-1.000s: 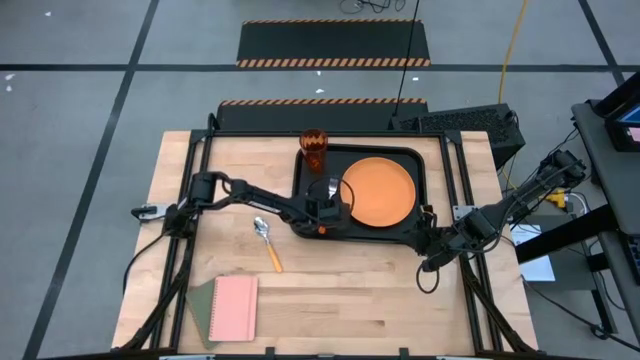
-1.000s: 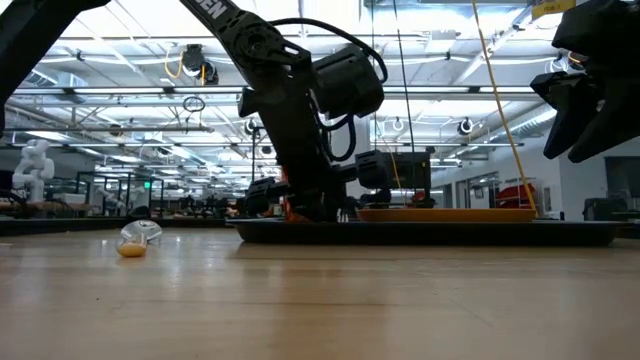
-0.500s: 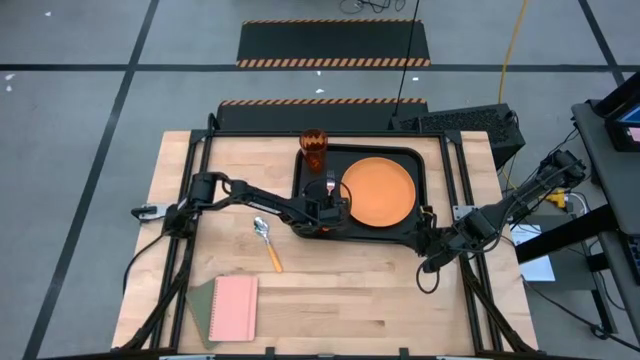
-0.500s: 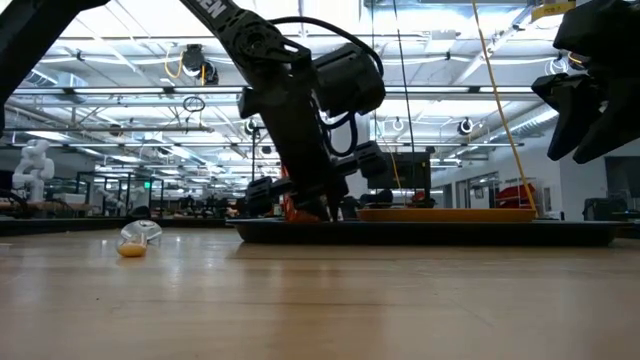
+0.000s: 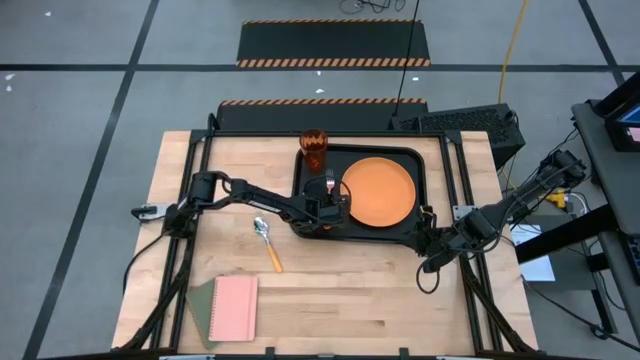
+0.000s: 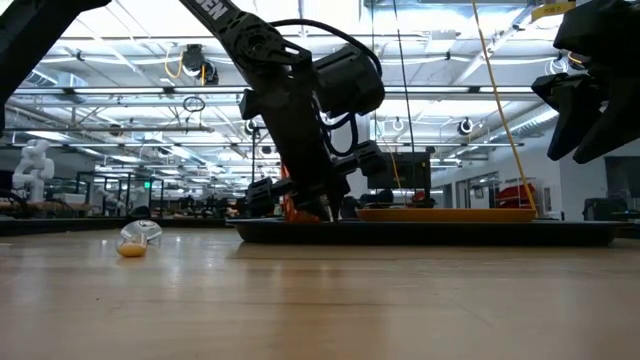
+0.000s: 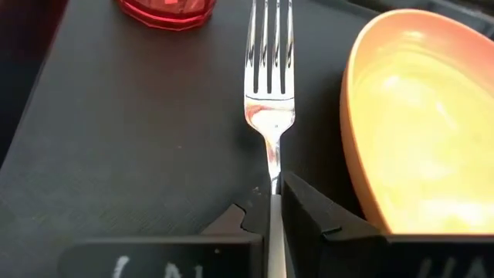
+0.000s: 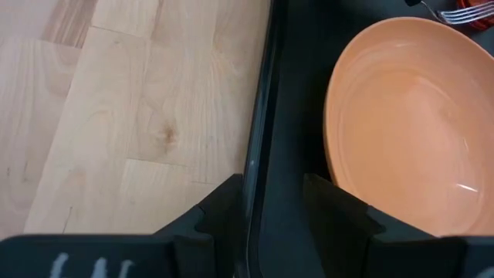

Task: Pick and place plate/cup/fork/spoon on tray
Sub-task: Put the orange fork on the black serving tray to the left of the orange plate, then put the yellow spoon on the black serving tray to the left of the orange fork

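Observation:
The black tray [image 5: 300,180] lies at the table's far middle. The orange plate [image 5: 378,192] lies flat in it, and the cup [image 5: 313,150] stands upright in its far left corner; the cup's base shows in the left wrist view [image 7: 166,9]. My left gripper [image 5: 326,208] is low over the tray's left part, shut on the fork [image 7: 269,54], whose tines point toward the far edge, beside the plate [image 7: 417,116]. The spoon [image 5: 267,242] lies on the wood left of the tray. My right gripper [image 5: 430,248] is open and empty, raised over the tray's near right edge. My left gripper pinches the front of the fork's handle, just behind the thin metal neck, between its two fingers. The fingers come slanting down from the table's near side and lie along the fork. The handle is partly hidden under the gripper. The tines sit low over the tray floor; whether they touch it, I cannot tell.
A pink notebook [image 5: 234,307] lies on a green pad at the table's near left. The tray's raised rim [image 8: 258,154] runs below my right gripper's fingers. Bare wood lies along the near edge, right of the notebook.
My left gripper has tipped and shifted slightly over the tray's left part with the fork. The fork's tines now show beyond the fingers beside the plate in the high view.

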`<state>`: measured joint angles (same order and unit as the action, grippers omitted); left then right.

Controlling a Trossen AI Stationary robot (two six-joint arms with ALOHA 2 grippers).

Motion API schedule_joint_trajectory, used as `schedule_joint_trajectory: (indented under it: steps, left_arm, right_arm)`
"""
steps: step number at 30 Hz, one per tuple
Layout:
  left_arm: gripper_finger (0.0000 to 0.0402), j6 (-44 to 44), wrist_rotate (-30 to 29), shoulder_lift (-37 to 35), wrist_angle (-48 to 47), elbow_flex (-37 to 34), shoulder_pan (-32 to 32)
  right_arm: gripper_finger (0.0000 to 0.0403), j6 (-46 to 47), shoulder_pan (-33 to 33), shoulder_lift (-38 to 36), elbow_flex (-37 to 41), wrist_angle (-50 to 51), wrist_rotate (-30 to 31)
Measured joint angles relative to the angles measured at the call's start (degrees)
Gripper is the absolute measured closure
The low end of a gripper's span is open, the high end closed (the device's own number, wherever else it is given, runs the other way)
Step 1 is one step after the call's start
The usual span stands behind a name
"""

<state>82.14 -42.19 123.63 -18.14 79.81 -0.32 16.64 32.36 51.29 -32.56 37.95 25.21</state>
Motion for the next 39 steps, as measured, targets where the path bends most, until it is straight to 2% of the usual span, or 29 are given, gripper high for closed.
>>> schedule_joint_trajectory:
  steps: [8,16,23,26,30,39]
  left_arm:
    - [0.0321,0.8,-1.4,0.0,0.3,0.0,0.0]
    - [0.0316,-0.6,-1.4,0.0,0.3,0.0,0.0]
    - [0.0316,-11.8,-0.6,-5.6,-1.1,0.0,-0.7]
    - [0.0316,-18.1,-0.2,-9.7,-4.3,0.0,-1.7]
    - [0.0316,-20.5,0.0,-14.5,-11.9,0.1,-3.5]
    - [0.0316,-7.0,0.4,-17.3,-34.6,0.0,-10.9]
  right_arm:
    - [0.0273,-0.3,0.0,0.0,0.0,0.0,0.0]
    - [0.0273,-0.4,0.0,0.0,0.0,0.0,0.0]
    - [0.0273,-0.3,0.0,0.0,0.0,-0.2,0.2]
    - [0.0273,0.8,0.0,0.0,0.0,-0.6,2.1]
    - [0.0273,1.3,0.0,-0.1,0.0,-1.7,5.0]
    - [0.0273,3.2,0.0,0.0,0.0,-4.0,4.8]
